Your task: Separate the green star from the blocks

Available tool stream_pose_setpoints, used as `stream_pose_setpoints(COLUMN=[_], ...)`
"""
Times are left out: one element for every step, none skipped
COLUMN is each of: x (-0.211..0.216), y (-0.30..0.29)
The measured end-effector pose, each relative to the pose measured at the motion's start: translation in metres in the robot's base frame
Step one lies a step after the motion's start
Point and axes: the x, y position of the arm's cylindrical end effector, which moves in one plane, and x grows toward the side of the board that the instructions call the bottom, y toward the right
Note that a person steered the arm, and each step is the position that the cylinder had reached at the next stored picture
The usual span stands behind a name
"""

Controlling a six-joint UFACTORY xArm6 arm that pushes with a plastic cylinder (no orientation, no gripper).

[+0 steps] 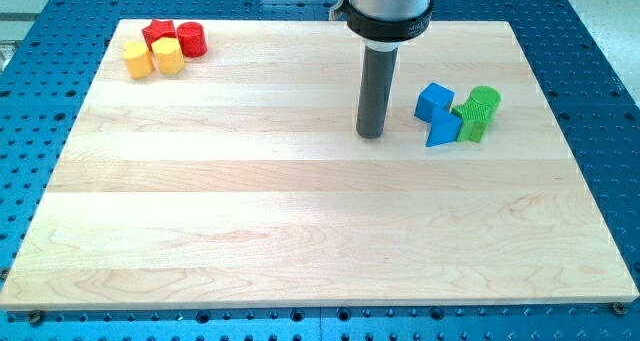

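Note:
My tip [371,134] rests on the wooden board [300,231], right of centre. To its right lies a tight cluster. It holds a blue cube [433,100], a blue wedge-shaped block [443,130], a green round block [485,100] and a green block [472,125] that looks like the star. The star-like green block touches the blue wedge on its left and the green round block above it. My tip stands apart from the cluster, about a block's width left of the blue blocks.
At the board's top left corner is a second cluster: a red star-like block [157,31], a red cylinder [191,39] and two yellow blocks [138,58] [168,55]. The board lies on a blue perforated table [600,101].

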Motion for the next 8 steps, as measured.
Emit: stream_pose_setpoints(x=[0.0,0.003,0.003,0.071,0.068,0.015,-0.057,-0.063], y=[0.0,0.0,0.0,0.021,0.111,0.198,0.195,0.141])
